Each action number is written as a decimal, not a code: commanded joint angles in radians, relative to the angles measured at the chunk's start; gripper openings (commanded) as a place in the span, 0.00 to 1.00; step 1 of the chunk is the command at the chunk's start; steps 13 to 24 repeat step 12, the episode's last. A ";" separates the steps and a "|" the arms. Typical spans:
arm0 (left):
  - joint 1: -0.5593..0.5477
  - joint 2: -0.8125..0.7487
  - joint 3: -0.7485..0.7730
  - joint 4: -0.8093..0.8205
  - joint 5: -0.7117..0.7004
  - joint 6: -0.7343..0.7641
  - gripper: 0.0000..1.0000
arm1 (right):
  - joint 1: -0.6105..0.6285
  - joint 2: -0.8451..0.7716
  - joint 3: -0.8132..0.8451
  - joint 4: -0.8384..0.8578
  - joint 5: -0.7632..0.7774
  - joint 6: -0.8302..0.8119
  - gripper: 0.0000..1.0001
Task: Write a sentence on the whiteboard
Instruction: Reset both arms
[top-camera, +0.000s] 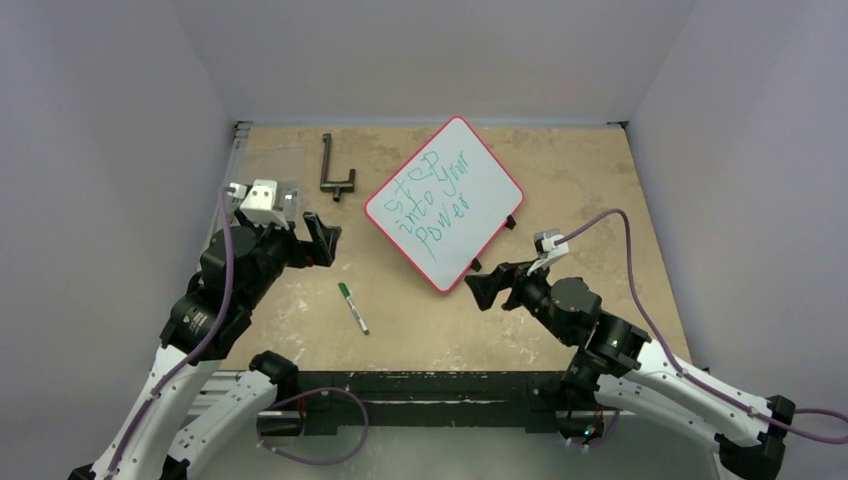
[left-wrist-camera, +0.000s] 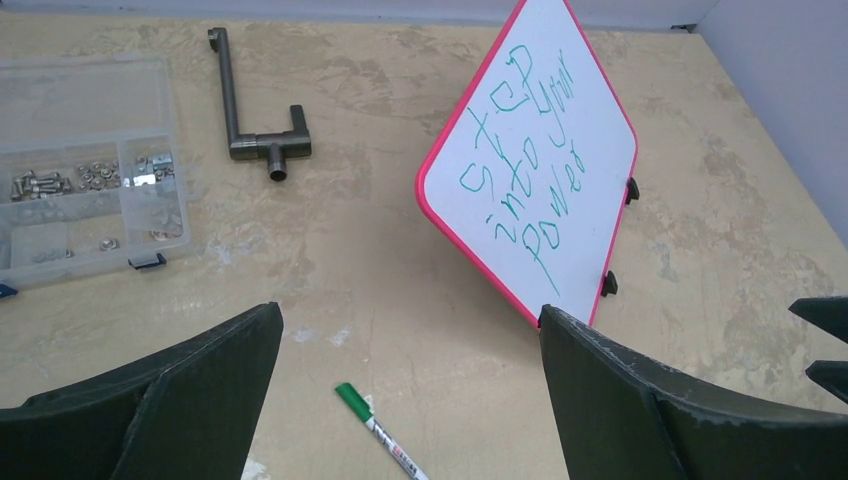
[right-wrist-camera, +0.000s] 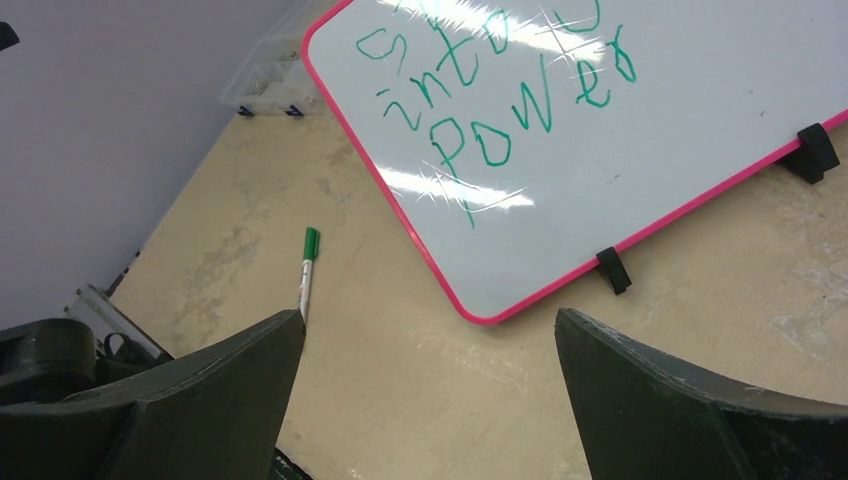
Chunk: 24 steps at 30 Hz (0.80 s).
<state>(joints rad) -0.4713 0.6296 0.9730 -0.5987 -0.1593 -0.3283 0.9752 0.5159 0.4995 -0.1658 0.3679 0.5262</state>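
Observation:
The whiteboard (top-camera: 445, 203), white with a red rim, lies tilted on the table (top-camera: 600, 190); it also shows in the left wrist view (left-wrist-camera: 600, 130) and the right wrist view (right-wrist-camera: 700, 120). On it the sentence (top-camera: 428, 205) reads "step into your power" in green, three lines (left-wrist-camera: 525, 185) (right-wrist-camera: 490, 90). A capped green marker (top-camera: 352, 307) lies loose on the table between the arms (left-wrist-camera: 378, 432) (right-wrist-camera: 307, 262). My left gripper (top-camera: 322, 238) hangs open left of the board, empty (left-wrist-camera: 410, 320). My right gripper (top-camera: 481, 290) stands open just off the board's near corner, empty (right-wrist-camera: 430, 325).
A dark metal pipe piece (top-camera: 334, 170) lies behind the left gripper (left-wrist-camera: 250, 120). A clear parts box (left-wrist-camera: 85, 170) with screws sits at the far left by the wall (top-camera: 262, 165). Grey walls close in the table on three sides.

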 joint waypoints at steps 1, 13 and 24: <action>0.003 -0.013 -0.006 0.038 0.010 0.026 1.00 | 0.000 -0.007 -0.002 0.035 0.018 0.035 0.99; 0.004 -0.012 -0.011 0.036 0.001 0.034 1.00 | 0.000 0.004 0.014 0.040 0.066 0.025 0.99; 0.004 -0.012 -0.011 0.036 0.001 0.034 1.00 | 0.000 0.004 0.014 0.040 0.066 0.025 0.99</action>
